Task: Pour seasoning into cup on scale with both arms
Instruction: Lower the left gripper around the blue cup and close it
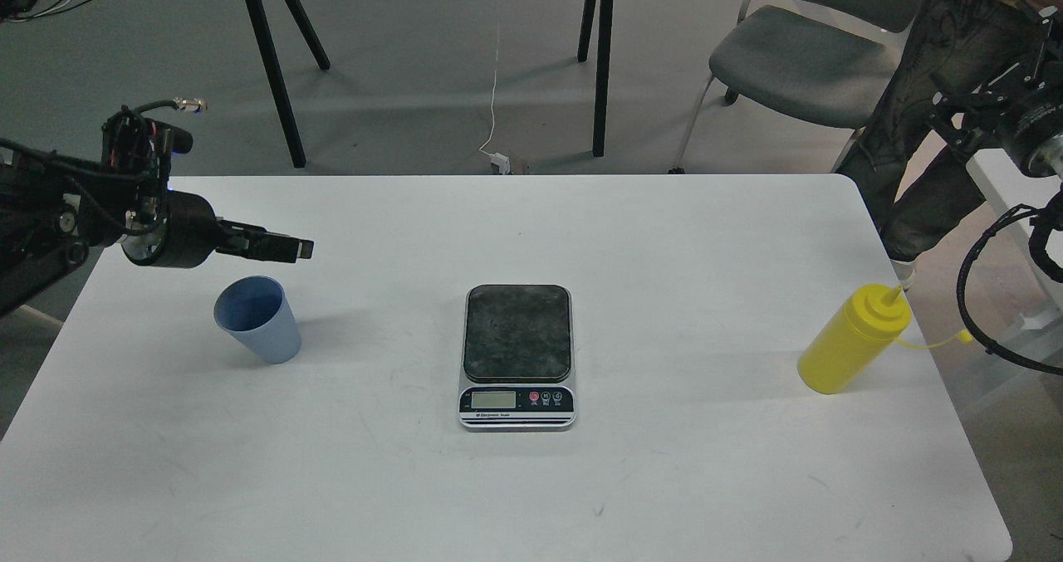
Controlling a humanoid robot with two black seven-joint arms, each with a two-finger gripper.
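Note:
The light-blue ribbed cup [257,321] stands upright on the left of the white table [664,238]. The scale [516,354] lies at the table's middle, its dark plate bare. The yellow seasoning bottle [851,342] stands near the right edge, its tip cap hanging off on its tether. My left gripper [299,249] is seen side-on just above and behind the cup, pointing right, apart from it; its fingers cannot be told apart. My right gripper [951,118] is dark, high at the far right, beyond the table and well behind the bottle.
A person's legs [922,114] stand by the table's right rear corner. A grey chair [797,56] and black table legs [602,56] are on the floor behind. A black cable loop [967,288] hangs right of the bottle.

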